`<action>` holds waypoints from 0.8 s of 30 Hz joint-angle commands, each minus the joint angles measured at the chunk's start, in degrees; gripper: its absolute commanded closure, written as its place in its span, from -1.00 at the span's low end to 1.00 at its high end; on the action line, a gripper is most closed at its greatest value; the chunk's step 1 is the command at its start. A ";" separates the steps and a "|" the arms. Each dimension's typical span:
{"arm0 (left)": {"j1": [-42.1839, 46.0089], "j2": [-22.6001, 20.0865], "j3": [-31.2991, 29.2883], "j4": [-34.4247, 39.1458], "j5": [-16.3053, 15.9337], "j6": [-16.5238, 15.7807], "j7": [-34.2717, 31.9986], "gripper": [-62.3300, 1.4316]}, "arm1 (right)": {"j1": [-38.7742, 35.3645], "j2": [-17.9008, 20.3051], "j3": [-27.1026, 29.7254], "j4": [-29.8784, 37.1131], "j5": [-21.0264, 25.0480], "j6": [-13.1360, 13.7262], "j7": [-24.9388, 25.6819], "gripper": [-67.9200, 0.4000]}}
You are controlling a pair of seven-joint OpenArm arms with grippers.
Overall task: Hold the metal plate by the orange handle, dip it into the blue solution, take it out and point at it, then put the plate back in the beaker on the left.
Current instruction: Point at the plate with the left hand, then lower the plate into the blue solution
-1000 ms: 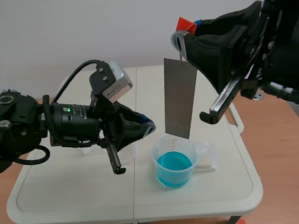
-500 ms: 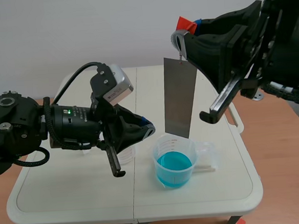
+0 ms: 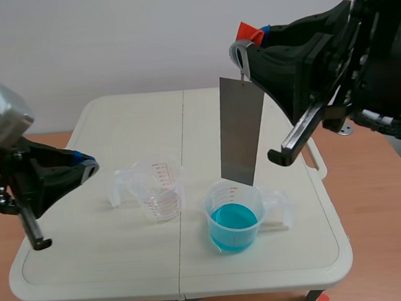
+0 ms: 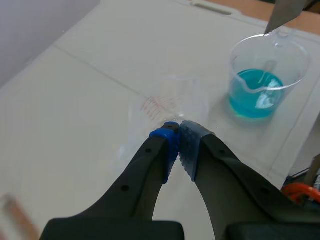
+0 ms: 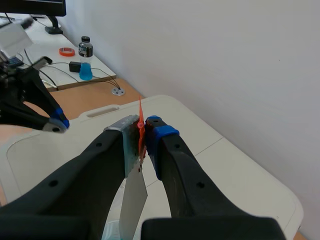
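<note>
Scene view: right end effector [image 3: 244,49] pinches the orange handle [image 3: 250,31] so the metal plate [image 3: 242,130] hangs freely over the blue solution [image 3: 233,224]; left end effector [image 3: 86,165], pressed together, sits well aside.

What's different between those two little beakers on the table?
The left beaker is empty and see-through; the right beaker holds blue liquid. The plate hangs right over the right beaker, while nothing hangs over the left beaker. The left beaker stands a little farther from the robot than the right beaker. Both are clear, upright and have a side handle.
</note>
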 commanded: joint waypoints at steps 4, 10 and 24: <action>12.11 -2.29 -10.23 4.04 -0.74 3.93 -2.27 0.91 | 0.55 0.15 0.44 0.81 0.63 0.31 0.44 0.95; 27.54 -2.27 -20.94 5.68 -0.72 8.81 -6.25 0.91 | 0.57 0.15 0.42 -0.92 0.46 0.31 0.46 0.95; 49.44 -2.27 -24.30 5.53 1.51 16.72 -8.90 0.91 | 0.85 0.13 0.28 -7.10 0.44 0.31 1.86 0.95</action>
